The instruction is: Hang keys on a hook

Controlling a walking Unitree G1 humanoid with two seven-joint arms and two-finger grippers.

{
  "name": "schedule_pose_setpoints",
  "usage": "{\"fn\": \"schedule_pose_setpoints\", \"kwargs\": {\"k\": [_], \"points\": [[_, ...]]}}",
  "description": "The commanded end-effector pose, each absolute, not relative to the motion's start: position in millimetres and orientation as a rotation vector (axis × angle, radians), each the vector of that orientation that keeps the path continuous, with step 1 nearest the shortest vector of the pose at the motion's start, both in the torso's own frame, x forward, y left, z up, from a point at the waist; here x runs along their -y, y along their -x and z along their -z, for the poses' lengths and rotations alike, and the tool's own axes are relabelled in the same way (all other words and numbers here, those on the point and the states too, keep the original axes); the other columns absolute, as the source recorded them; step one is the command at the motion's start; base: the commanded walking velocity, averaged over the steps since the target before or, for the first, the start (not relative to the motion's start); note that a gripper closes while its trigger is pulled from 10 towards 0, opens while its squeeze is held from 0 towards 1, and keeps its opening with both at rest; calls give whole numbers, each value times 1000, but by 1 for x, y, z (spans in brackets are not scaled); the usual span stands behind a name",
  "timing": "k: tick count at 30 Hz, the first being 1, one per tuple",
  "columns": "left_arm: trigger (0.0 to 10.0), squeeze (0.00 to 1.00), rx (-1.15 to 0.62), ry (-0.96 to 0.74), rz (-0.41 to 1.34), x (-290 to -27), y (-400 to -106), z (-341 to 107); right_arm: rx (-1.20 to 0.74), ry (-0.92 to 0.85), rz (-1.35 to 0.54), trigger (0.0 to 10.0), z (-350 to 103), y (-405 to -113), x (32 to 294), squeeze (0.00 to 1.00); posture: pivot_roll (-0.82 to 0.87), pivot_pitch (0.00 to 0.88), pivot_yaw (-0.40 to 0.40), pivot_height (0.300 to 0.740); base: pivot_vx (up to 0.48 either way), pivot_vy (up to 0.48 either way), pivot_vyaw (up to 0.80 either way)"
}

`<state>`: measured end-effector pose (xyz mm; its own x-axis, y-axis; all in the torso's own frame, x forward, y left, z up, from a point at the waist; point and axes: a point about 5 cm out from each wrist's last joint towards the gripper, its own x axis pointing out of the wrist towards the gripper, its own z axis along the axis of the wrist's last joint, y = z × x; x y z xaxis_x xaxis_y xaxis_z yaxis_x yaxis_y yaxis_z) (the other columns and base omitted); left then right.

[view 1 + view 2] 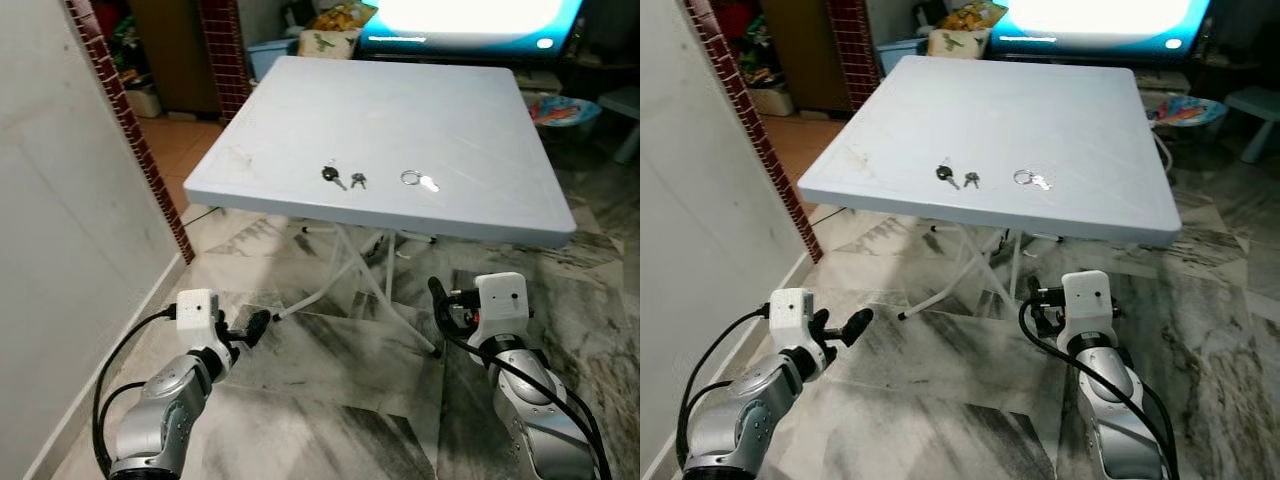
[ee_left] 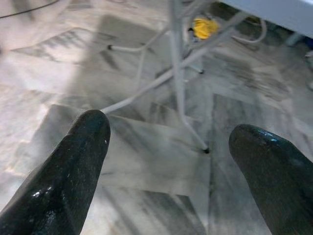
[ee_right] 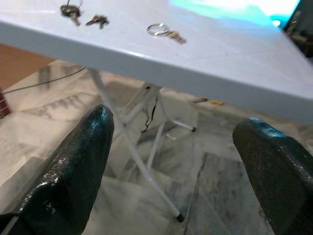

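**Still waiting: keys lie flat on the table**

Three small keys sit near the front edge of the white table (image 1: 300,110): a dark-headed key (image 1: 331,176), a small key (image 1: 359,180) just beside it, and a ringed key (image 1: 419,180) a bit apart. They look light, hard and slippery. The ring seems the best place to grab. The left gripper (image 1: 252,328) and right gripper (image 1: 441,300) hang low, both spread wide and holding nothing.

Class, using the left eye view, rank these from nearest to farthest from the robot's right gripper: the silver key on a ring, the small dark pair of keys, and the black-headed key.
1. Silver key on a ring: rightmost on the white folding table, closest to the right gripper.
2. Small dark pair of keys: in the middle.
3. Black-headed key: leftmost, farthest.
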<state>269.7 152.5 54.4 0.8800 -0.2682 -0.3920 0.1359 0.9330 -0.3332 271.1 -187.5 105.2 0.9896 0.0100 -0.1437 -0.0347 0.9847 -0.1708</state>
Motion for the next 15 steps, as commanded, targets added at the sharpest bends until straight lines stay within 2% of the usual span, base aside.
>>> {"fn": "schedule_pose_setpoints", "kwargs": {"k": [1, 3, 8, 15], "points": [[10000, 0, -455, 300, 201, -156, -267, -53, -135, 168, -22, 10000, -107, -273, 186, 0, -90, 0, 54, 740, 0, 0, -800], [10000, 0, -455, 304, 206, -156, -267, -52, -133, 167, -24, 10000, -107, -272, 185, 0, -90, 0, 56, 740, 0, 0, -800], [10000, 0, -453, 307, 210, -156, -268, -52, -135, 166, -24, 10000, -105, -270, 184, 0, -91, 0, 57, 740, 253, 0, -607], [10000, 0, -450, 308, 216, -155, -269, -54, -133, 170, -24, 10000, -105, -270, 184, 0, -91, 0, 60, 740, 283, 0, 0]]}}
